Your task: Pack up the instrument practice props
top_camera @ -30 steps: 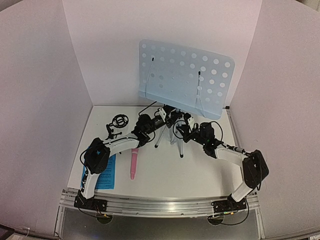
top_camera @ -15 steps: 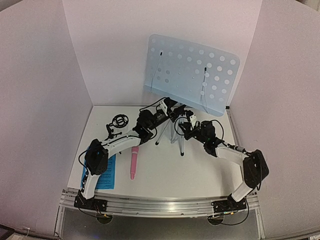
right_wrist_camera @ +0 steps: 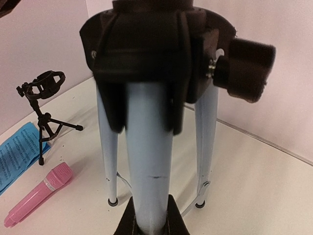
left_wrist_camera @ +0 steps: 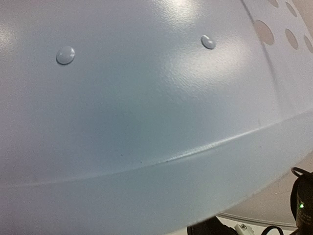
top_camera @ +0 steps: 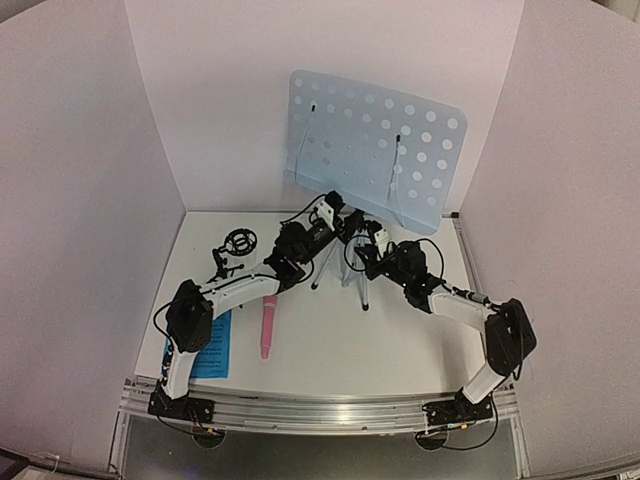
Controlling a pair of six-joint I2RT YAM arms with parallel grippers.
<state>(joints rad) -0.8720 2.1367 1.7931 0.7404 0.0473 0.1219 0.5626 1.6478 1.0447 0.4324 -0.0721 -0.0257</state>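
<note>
**A:** What lies nearest the arms?

**B:** The blue sheet-music pages are flat at the front left, and the pink stick microphone is just beside them. The small black tripod mic stand is upright behind. None of them is packed yet.

**A:** And the step in hand?

**B:** Folding down the music stand, I judge. It stands mid-table. The right gripper is nearly closed, pinching a tube of the silver tripod below the black hub.

**A:** The left gripper?

**B:** It is raised under the perforated desk. Its camera shows only pale-blue plate, so I cannot tell how wide its fingers stand or whether they hold anything.

**A:** Advice?

**B:** Hold the right pinch firm so the feet don't skid. Tilt the desk slowly from its lower lip, because the top-heavy stand could tip toward the back wall.
</note>
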